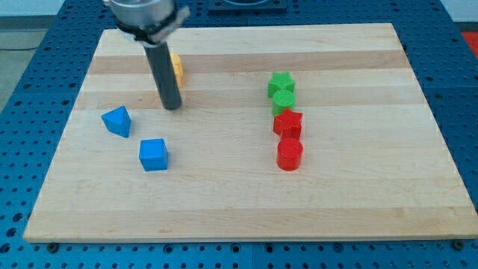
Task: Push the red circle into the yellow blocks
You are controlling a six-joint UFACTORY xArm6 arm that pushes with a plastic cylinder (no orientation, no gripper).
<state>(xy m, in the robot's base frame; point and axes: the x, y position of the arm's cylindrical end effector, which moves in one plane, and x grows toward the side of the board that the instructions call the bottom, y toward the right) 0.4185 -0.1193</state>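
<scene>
Clearly the red circle (289, 154) sits well right of my tip (172, 107)

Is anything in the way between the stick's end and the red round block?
No. In the camera view, only bare board lies between my tip and the red circle.

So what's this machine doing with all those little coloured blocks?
A robot arm slides a dark rod over a wooden board to push blocks around. Its tip sits near the view's top left, just below a yellow block that the rod partly hides. The red circle it should push there lies far off to the view's right, touching a red star, untouched by the tip.
</scene>
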